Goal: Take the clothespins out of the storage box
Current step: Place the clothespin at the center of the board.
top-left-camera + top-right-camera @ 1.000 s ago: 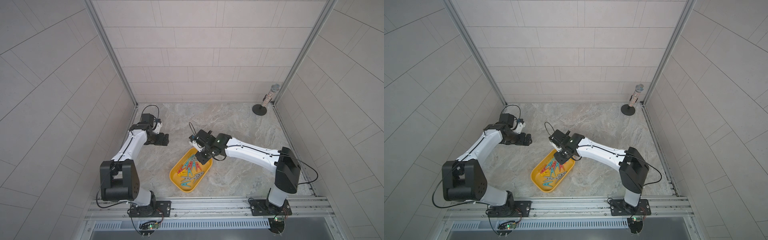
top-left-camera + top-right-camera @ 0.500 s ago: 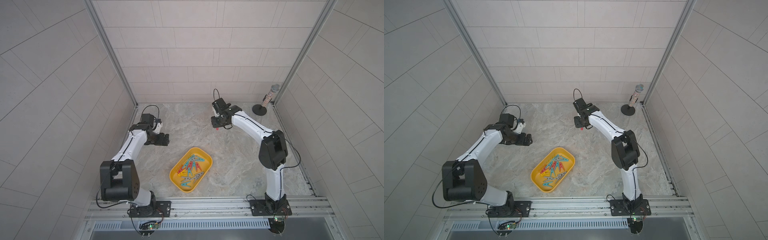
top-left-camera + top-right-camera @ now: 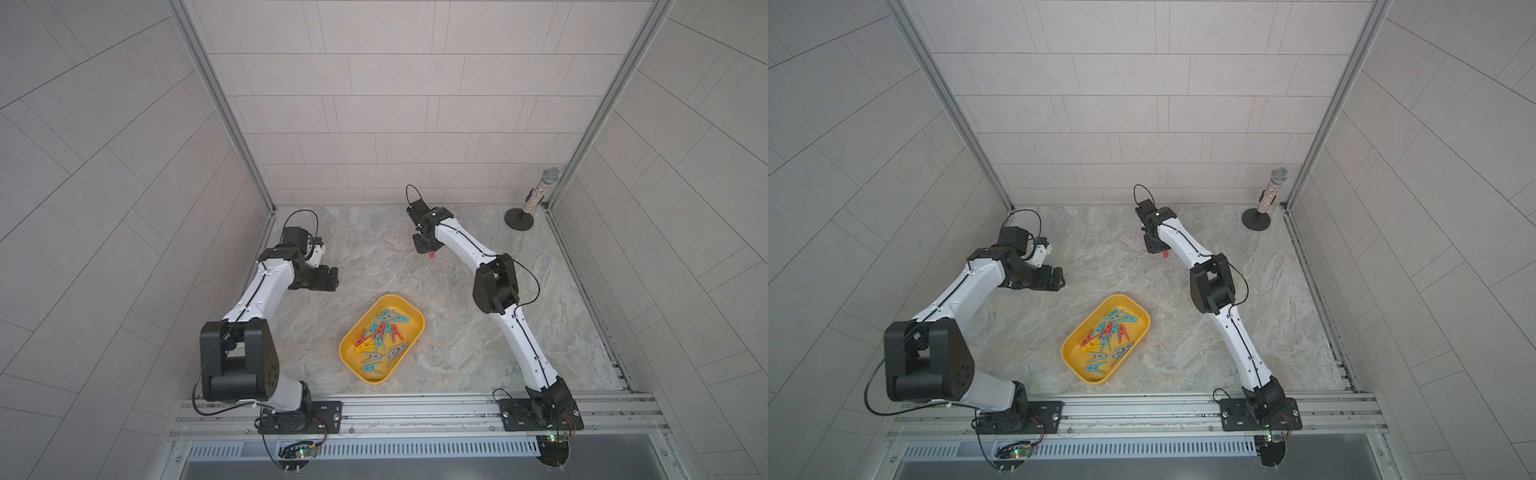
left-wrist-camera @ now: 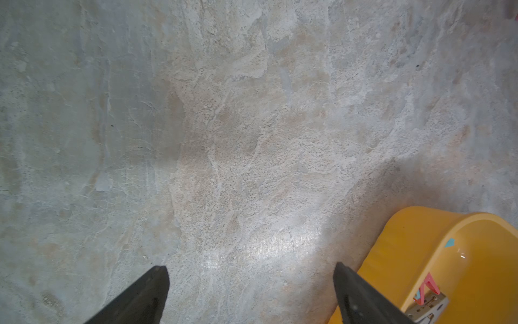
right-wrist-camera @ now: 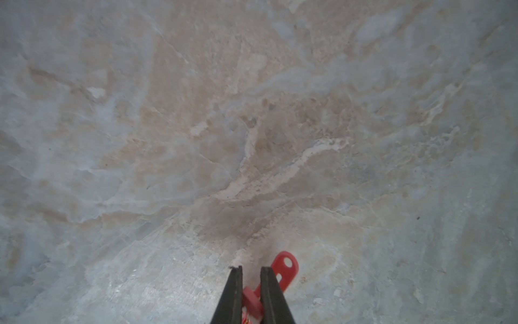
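Observation:
The yellow storage box lies on the marble table near the front middle, with several red, teal and grey clothespins piled inside. My right gripper hovers over the back middle of the table, far from the box. It is shut on a red clothespin, which sticks out beside the fingertips just above the bare marble. My left gripper is open and empty, left of and behind the box. One corner of the storage box shows in the left wrist view.
A glittery microphone on a round black stand stands in the back right corner. Tiled walls close in the table on three sides. A metal rail with both arm bases runs along the front.
One second ago my right gripper was down at the box's far end. It has since swung to the back middle of the table, carrying the red clothespin. The left arm has not moved.

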Available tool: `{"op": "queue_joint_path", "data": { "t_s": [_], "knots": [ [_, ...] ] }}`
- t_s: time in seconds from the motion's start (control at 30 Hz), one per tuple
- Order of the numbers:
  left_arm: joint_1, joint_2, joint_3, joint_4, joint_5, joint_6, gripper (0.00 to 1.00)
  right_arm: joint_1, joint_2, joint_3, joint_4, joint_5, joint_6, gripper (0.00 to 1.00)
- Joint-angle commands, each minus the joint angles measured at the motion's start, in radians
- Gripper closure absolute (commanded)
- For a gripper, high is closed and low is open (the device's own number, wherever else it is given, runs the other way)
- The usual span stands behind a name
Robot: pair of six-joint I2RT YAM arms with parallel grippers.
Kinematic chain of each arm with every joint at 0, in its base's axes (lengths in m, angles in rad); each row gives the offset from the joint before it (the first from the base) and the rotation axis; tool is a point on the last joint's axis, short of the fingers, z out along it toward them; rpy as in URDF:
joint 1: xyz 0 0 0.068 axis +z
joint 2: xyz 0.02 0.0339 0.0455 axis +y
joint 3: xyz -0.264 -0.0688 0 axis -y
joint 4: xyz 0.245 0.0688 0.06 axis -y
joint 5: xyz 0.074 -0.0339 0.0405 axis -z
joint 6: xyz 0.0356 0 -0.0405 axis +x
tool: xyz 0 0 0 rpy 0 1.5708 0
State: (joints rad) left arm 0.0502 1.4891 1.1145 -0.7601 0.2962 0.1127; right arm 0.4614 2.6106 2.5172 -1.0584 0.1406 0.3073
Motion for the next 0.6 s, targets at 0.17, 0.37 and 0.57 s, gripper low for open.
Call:
{"op": "queue_joint_path", "data": {
  "t_s": [0.17, 0.37, 0.57],
  "knots": [
    [0.0, 0.002, 0.02, -0.012, 0.02, 0.01, 0.0, -0.008, 0.016, 0.05, -0.031, -0.023, 0.03, 0.72],
    [0.001, -0.001, 0.02, -0.013, 0.03, 0.012, 0.0, -0.008, -0.032, 0.064, -0.022, -0.081, 0.051, 0.61],
    [0.001, -0.003, 0.018, -0.014, 0.034, 0.014, 0.0, -0.01, -0.114, 0.065, -0.03, -0.14, 0.064, 0.61]
  ]
}}
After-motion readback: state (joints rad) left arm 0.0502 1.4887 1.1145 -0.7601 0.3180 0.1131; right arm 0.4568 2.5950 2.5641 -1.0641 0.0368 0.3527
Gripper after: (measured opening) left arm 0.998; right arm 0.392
